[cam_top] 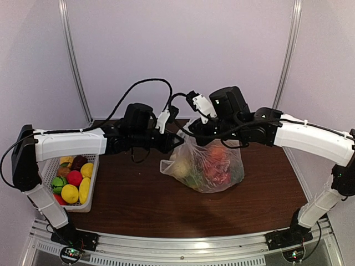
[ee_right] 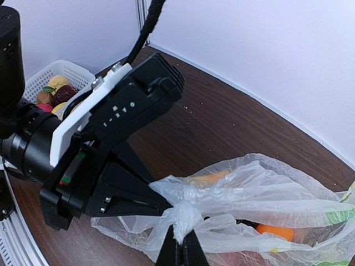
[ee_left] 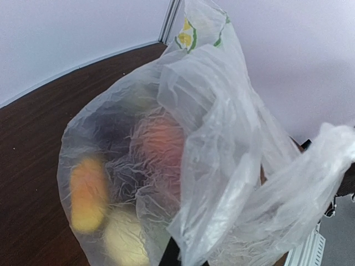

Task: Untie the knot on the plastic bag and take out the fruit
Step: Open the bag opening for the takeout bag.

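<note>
Both your jaws are clenched at the top view's centre: right gripper point(ee_right: 178, 235) on the knot point(ee_right: 182, 216), left gripper point(ee_right: 163, 204) on the plastic bag point(ee_right: 266, 194) beside it.

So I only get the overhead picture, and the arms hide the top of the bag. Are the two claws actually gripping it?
Observer: Yes. The right wrist view shows the right claw shut on the knot, a small bunched tuft of plastic on top of the bag.
Visitor: And the left one?
Observer: In that same view the left claw pinches a fold of the bag right beside the tuft.
Visitor: What's inside? From above it's a blur.
Observer: Through the plastic, the left wrist view shows an orange fruit, a reddish fruit and a pale yellow fruit.
</note>
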Robot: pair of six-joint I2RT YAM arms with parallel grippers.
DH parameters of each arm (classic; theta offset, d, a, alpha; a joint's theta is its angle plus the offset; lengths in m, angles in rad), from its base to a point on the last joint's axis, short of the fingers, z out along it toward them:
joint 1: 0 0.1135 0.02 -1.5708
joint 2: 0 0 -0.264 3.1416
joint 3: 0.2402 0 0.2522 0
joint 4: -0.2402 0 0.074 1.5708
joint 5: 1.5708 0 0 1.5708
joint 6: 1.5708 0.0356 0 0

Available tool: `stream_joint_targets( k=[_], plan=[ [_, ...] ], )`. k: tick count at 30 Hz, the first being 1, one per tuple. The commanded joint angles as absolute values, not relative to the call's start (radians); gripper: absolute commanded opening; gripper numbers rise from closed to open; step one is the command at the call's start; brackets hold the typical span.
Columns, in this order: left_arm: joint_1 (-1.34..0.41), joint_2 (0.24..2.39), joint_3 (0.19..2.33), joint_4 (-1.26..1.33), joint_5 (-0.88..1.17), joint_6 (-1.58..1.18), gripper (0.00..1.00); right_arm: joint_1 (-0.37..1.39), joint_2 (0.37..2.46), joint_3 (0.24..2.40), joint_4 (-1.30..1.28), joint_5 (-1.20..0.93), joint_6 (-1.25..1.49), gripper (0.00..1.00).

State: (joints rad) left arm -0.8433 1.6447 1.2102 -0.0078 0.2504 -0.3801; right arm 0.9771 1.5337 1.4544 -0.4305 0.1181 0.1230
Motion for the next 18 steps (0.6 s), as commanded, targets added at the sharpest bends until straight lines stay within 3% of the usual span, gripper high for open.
stream_joint_targets(
  k=[1, 18],
  plan=[
    [-0.812, 1.663, 1.216, 0.028, 0.245, -0.399, 0.00, 0.983, 1.435, 1.395, -0.417, 0.080, 0.121, 0.00],
    [-0.672, 1.628, 1.072, 0.230, 0.070, -0.534, 0.00, 1.166, 1.048, 0.776, -0.708, -0.051, 0.627, 0.00]
  ],
)
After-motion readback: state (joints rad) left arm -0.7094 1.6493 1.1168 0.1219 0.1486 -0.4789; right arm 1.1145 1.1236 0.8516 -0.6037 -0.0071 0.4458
